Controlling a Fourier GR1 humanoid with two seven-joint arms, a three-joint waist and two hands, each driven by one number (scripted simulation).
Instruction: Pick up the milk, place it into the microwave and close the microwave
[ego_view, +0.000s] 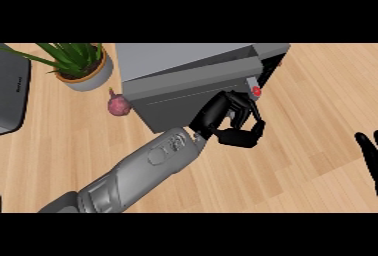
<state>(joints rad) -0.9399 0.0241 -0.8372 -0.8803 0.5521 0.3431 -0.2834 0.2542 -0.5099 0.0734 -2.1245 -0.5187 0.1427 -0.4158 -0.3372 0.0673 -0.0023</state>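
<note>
The grey microwave stands at the back middle of the wooden counter. Its door hangs at an angle, partly swung out from the body. My left hand reaches in from the lower left and sits at the door's free right edge, fingers curled with nothing visible inside them. A small red spot shows on the door's light grey handle; I cannot tell what it is. No milk is in sight. My right hand rests open at the right edge, fingers up.
A potted green plant stands left of the microwave, with a purple onion in front of it. A dark flat appliance lies at the left edge. Bare wood stretches right of the microwave.
</note>
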